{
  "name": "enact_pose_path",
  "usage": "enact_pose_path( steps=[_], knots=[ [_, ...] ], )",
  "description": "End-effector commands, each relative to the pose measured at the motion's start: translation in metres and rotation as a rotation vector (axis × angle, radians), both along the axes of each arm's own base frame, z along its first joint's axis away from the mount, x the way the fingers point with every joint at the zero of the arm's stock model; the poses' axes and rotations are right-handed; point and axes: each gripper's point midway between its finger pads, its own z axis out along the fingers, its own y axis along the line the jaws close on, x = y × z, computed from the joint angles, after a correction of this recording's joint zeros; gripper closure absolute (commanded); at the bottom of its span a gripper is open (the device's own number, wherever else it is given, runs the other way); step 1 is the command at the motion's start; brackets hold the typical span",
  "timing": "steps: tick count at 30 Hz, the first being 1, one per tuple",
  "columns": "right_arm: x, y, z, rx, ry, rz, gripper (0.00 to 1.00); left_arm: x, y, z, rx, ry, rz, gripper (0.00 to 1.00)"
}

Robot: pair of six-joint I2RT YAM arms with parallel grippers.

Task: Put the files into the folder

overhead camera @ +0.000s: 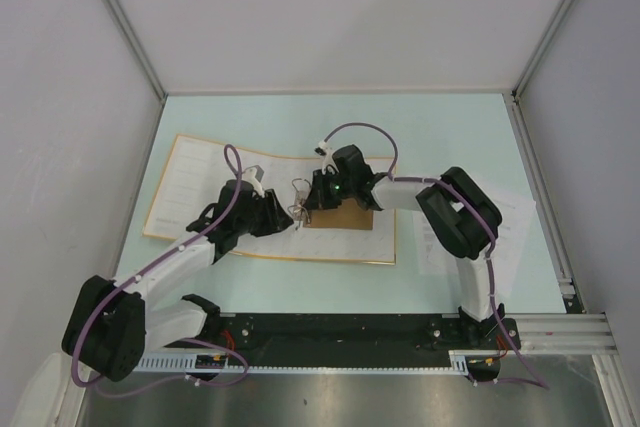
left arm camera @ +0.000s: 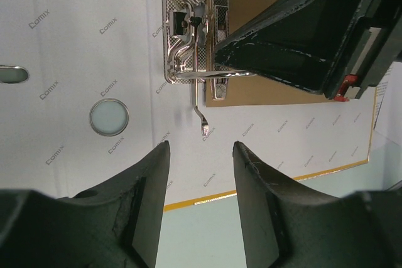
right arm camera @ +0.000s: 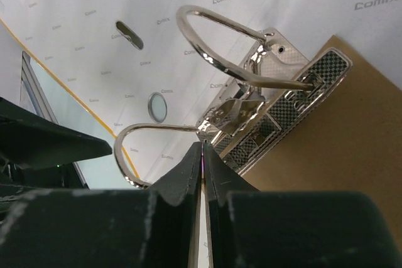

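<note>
The folder [overhead camera: 195, 187] lies open and flat on the table, whitish inside with an orange-yellow edge. Its metal ring clip [overhead camera: 298, 202] sits at the middle, and two curved rings [right arm camera: 207, 23] rise from its base [left arm camera: 188, 29]. My right gripper [right arm camera: 202, 149] is shut, its tips right against the clip base, and nothing shows between the jaws. My left gripper [left arm camera: 201, 145] stands open and holds nothing. It hovers over the folder's inside near the front edge, with the clip's lever [left arm camera: 201, 114] just beyond it. The files [overhead camera: 518, 215] lie at the right, partly hidden under the right arm.
A brown card panel [overhead camera: 340, 218] lies on the folder's right half beside the clip. Grey walls close in the table on the left, back and right. A metal rail [overhead camera: 560, 247] runs along the right side. The two grippers stand close together over the clip.
</note>
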Motion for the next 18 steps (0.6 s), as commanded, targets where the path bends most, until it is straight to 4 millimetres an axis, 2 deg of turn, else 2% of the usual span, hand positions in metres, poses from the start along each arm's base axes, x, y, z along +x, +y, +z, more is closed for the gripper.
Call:
enact_pose_path(
  steps=[1,10,18],
  knots=[
    [0.003,-0.006,-0.015,-0.035,0.009,-0.018,0.93,0.01,-0.007,0.014,-0.026,-0.049,0.008,0.5],
    [0.008,-0.022,-0.016,-0.03,0.019,-0.041,0.93,0.011,-0.007,0.017,-0.026,-0.056,0.01,0.5],
    [0.007,-0.022,-0.02,-0.003,0.039,-0.038,0.92,0.011,-0.008,0.016,-0.026,-0.052,0.006,0.5]
  ],
)
